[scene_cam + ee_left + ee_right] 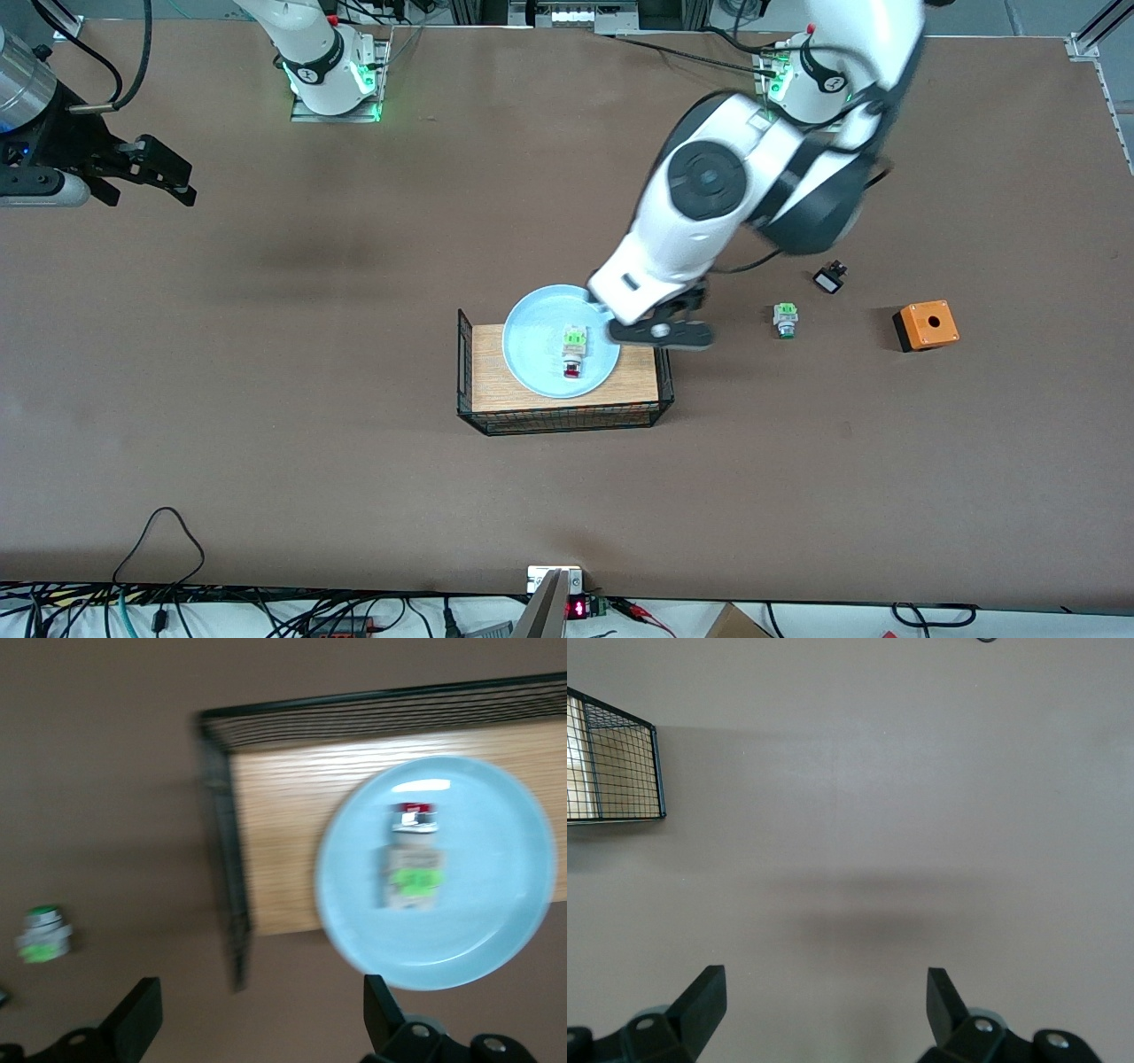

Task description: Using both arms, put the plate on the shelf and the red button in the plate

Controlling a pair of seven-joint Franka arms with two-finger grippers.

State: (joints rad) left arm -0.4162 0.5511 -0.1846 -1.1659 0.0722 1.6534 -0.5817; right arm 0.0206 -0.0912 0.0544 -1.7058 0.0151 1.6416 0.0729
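Observation:
The pale blue plate (536, 354) lies on a wooden board (492, 381) in a black wire basket (567, 418) at mid-table. The red button (573, 351) lies on the plate, its red cap toward the front camera. My left gripper (671, 316) is open and empty, over the basket's edge at the left arm's end, just beside the plate's rim. The left wrist view shows its gripper (261, 1020), the plate (461, 935) and the button (412, 859). My right gripper (151, 190) is open and empty, waiting at the right arm's end of the table; its wrist view (824, 1003) shows bare table.
A switch with a green and silver end (785, 319), also in the left wrist view (42, 935), a small black switch (830, 278) and an orange box with a hole (926, 325) lie toward the left arm's end. The basket's corner (620, 771) shows in the right wrist view.

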